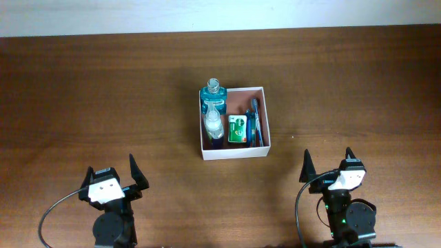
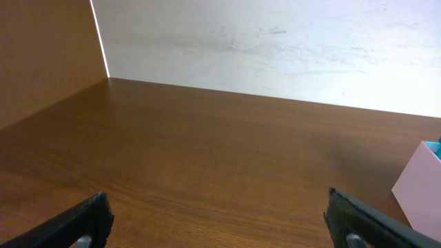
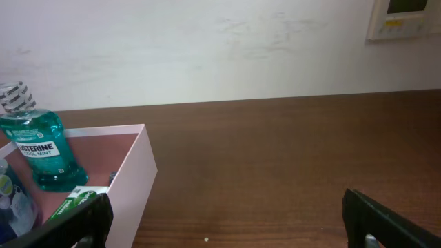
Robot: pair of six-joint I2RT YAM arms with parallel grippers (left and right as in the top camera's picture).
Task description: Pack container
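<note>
The container (image 1: 234, 151) sits on the table (image 1: 103, 89), just right of centre, holding a teal bottle (image 1: 213, 103), a small clear bottle (image 1: 214, 124), a green packet (image 1: 238, 129) and a slim dark item (image 1: 255, 118). The left gripper (image 1: 111, 165) and right gripper (image 1: 328, 155) hover near, jaws spread, empty. Nothing loose shows, so packing looks finished; the next move likely calls for no grasp
</note>
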